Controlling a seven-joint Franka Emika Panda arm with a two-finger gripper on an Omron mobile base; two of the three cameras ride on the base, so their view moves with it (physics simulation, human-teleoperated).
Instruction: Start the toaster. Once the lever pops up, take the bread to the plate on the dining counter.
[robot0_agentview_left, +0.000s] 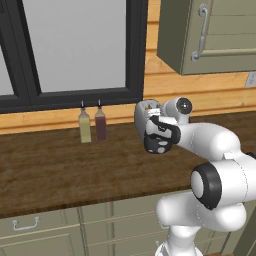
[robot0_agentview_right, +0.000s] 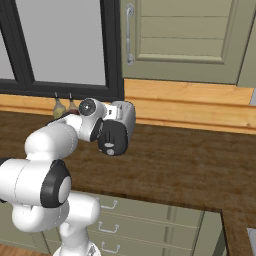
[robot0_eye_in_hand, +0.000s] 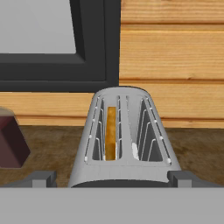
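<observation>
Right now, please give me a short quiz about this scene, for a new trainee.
1. True or false: the bread stands in the left slot of the toaster, as the hand view shows it.
2. What stands on the worktop below the window? A) two bottles B) a kettle C) a bowl
3. Fill in: the tool is ____, and holds nothing.

Key: 1 true; 2 A, the two bottles; 3 open.
</observation>
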